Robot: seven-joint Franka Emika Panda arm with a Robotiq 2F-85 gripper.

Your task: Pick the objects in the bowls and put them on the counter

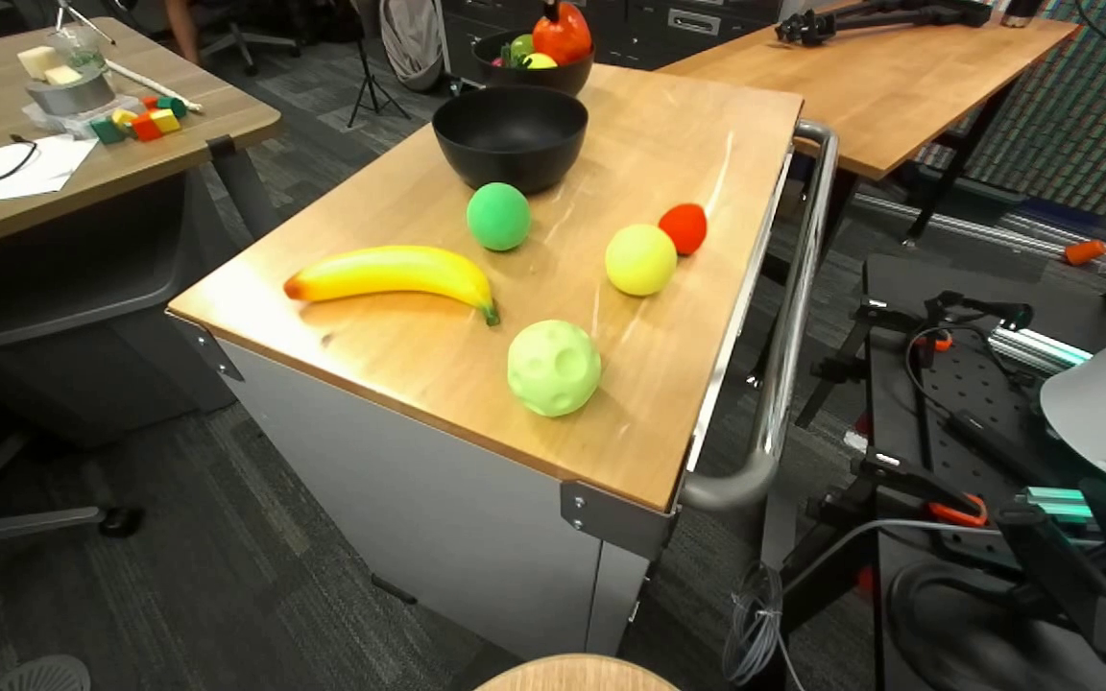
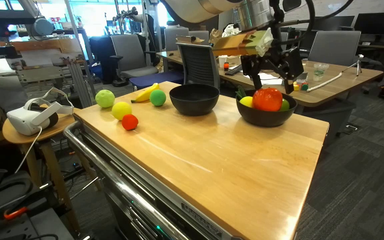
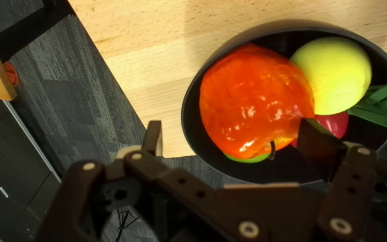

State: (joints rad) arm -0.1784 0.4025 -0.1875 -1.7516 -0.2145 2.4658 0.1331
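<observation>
Open jaws of my gripper (image 2: 273,85) hang just over a black bowl (image 2: 265,119), on either side of a big orange-red fruit (image 3: 254,97); nothing is gripped. Beside that fruit lie a yellow round fruit (image 3: 334,74), a partly hidden pink-red one (image 3: 335,123) and green leaves (image 3: 381,104). A green fruit (image 3: 249,158) peeks out beneath. Another black bowl (image 1: 512,144) shows a bare inside. On the wooden counter (image 2: 192,150) rest a banana (image 1: 390,273), a green ball (image 1: 498,217), a yellow ball (image 1: 640,260), a red fruit (image 1: 684,228) and a dimpled pale green ball (image 1: 554,369).
A metal rail (image 1: 803,307) runs along one counter side. A round stool (image 2: 15,130) bearing a white headset (image 2: 35,115) stands by the counter's end. Wooden desks (image 1: 899,86) and chairs surround it, one desk holding coloured blocks (image 1: 145,123).
</observation>
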